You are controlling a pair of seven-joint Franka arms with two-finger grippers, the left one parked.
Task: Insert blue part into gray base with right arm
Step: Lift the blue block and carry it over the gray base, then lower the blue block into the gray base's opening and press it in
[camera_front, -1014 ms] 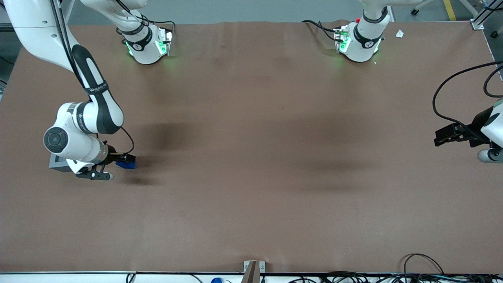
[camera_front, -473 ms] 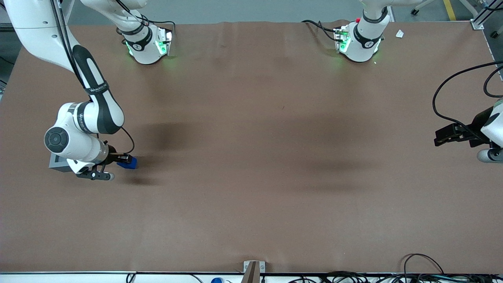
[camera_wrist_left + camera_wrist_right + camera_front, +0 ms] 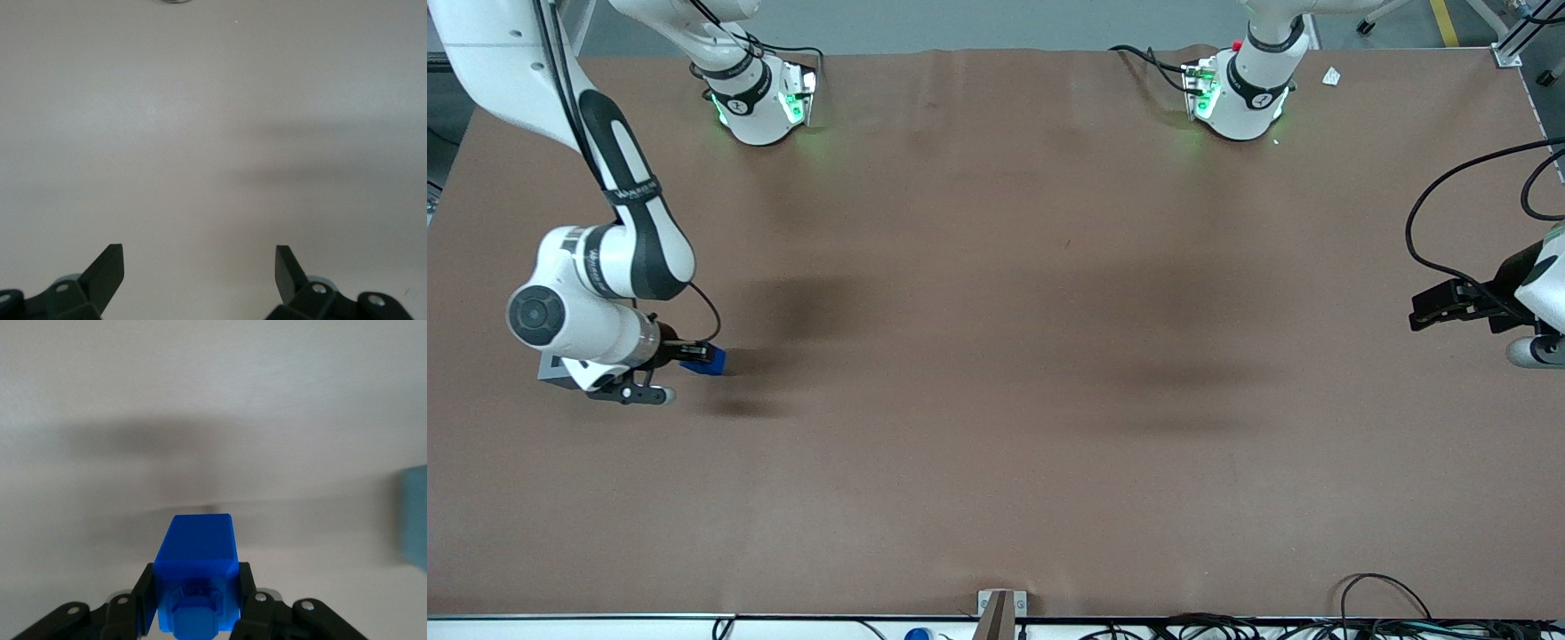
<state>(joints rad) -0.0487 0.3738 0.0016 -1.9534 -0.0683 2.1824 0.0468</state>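
Observation:
My right arm's gripper (image 3: 696, 357) is shut on the blue part (image 3: 711, 362) and holds it a little above the brown table. In the right wrist view the black fingers (image 3: 148, 595) clamp both sides of the blue part (image 3: 195, 550), whose square stub points back toward the camera. The gray base (image 3: 550, 367) stands on the table under the arm's wrist, so only one corner of it shows; it lies closer to the working arm's end of the table than the blue part does. A pale edge of the gray base (image 3: 415, 517) shows beside the held part.
Two white arm bases (image 3: 758, 100) (image 3: 1240, 89) stand along the table edge farthest from the camera. The parked arm's black gripper (image 3: 1458, 304) with its cable loops hangs at its end of the table. A metal bracket (image 3: 996, 609) and loose cables (image 3: 1387, 609) lie at the near edge.
The right arm has shifted toward its own end of the table, carrying the blue part with it and now covering more of the gray base.

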